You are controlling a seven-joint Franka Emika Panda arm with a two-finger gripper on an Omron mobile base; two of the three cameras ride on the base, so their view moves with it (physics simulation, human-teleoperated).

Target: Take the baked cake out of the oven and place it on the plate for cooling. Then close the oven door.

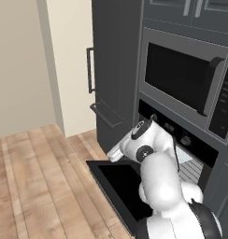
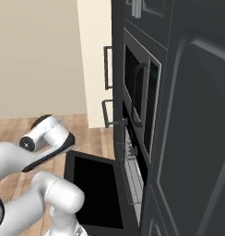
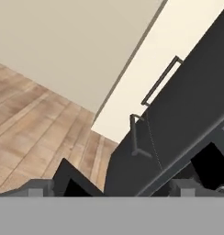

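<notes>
Black oven door [image 1: 117,186] lies dropped flat, its edge jutting over wood floor [image 1: 36,177]; I see racks [image 2: 133,177] exposed, arm above door, jaws apart.

Oven door [image 1: 117,184] partly behind the arm [image 1: 160,186]

Even flat rendered light, soft faint shadows, no glare, slightly soft low-resolution pictures, dark cabinetry lacking detail

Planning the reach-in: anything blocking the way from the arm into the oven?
Nothing visible does. The oven door lies dropped open below the oven, whose wire racks are exposed. The cake can't be made out.
</notes>
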